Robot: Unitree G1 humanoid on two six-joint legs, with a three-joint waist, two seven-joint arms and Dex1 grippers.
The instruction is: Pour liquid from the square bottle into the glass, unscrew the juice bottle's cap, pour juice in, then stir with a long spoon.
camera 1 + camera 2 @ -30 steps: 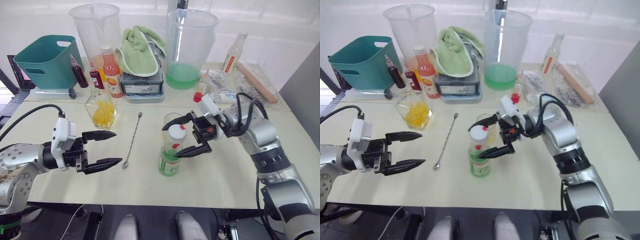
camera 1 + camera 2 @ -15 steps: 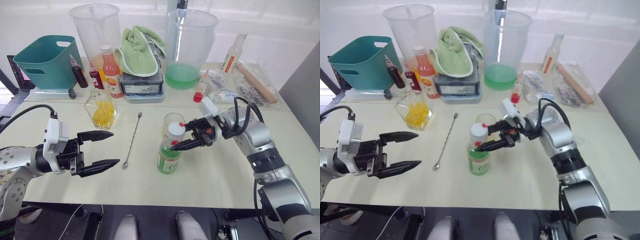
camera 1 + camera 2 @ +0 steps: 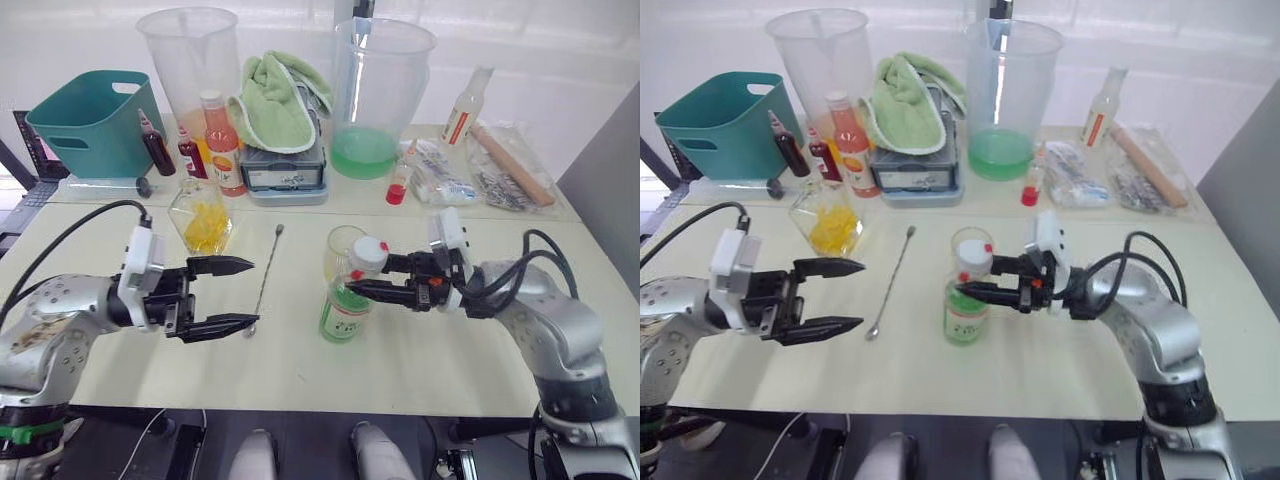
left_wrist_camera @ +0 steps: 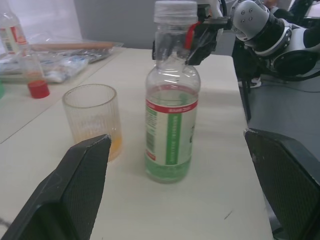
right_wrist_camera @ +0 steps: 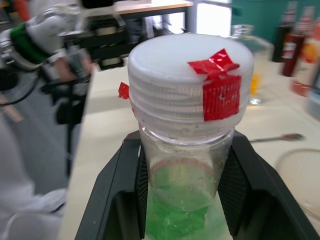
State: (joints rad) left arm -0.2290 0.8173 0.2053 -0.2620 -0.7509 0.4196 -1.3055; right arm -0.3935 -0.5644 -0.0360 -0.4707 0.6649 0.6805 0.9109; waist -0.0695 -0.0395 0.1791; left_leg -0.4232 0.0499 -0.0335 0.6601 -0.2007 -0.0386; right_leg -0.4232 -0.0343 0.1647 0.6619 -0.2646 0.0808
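- Right now my right tool (image 3: 368,280) sits closed on the neck of the juice bottle (image 3: 345,308), fingers either side, just under the cap (image 3: 368,252).
- Bottle stands upright on the bench (image 3: 420,360), mid-front, touching or just beside the glass (image 3: 340,248); can't tell which. Pale green liquid fills its lower part.
- Cap is on, red tape marks on top and side.
- Glass holds a little yellow at the bottom, so I judge the first pour done and uncapping is the step in hand.
- My left tool (image 3: 232,295) hovers wide open and empty above the bench, well left of the bottle, fingers pointing at it.
- Key relation: bottle's long axis is vertical, my right tool comes in horizontally from the right at the neck. Cap is above that grip, so the free left tool has to travel right and take the cap.
- Spoon (image 3: 265,280) lies on the bench between left tool and bottle, handle running away from me; left arm is nearer to it.
- Square bottle (image 3: 203,219) stands behind the left tool, untouched.
- Risk: a twist could rock the bottle into the glass.
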